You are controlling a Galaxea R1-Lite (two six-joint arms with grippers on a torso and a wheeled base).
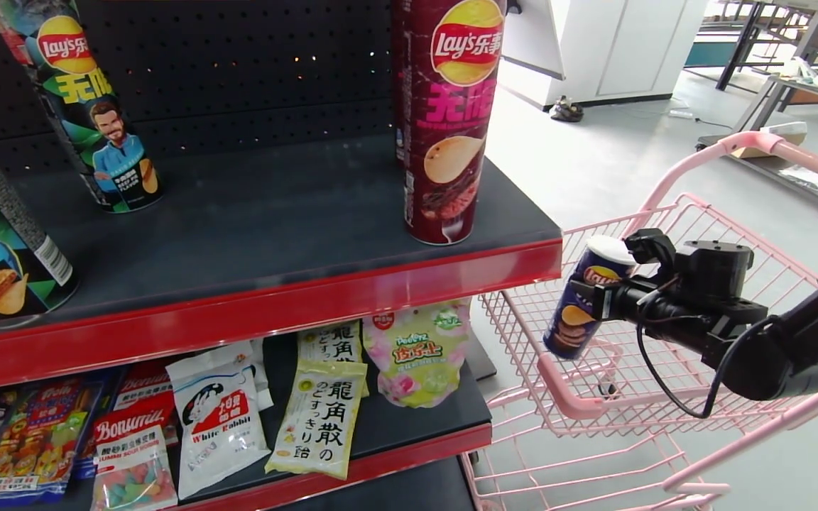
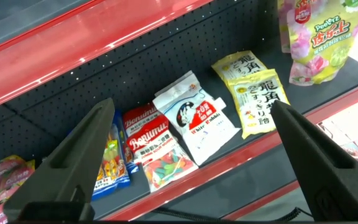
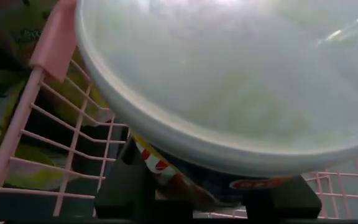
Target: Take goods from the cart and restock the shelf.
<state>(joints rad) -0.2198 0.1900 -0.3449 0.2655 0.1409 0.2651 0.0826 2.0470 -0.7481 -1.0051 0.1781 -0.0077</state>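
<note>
Pinched in right gripper [image 1: 597,298] over pink cart [image 1: 664,186]: blue chip can [image 1: 574,325]; left gripper [image 2: 192,106] spread, empty; placement on shelf [image 1: 274,213] not yet done.

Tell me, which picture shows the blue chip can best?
The head view: the whole chip can shows, tilted in the right hand above the pink cart. The right wrist view catches mostly its white lid. The left wrist view looks at candy bags.

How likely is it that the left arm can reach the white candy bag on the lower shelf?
Probably yes. The left gripper is open and faces the lower shelf, with nothing between it and the white candy bag. A red-labelled bag and a yellow bag lie close beside it.
</note>
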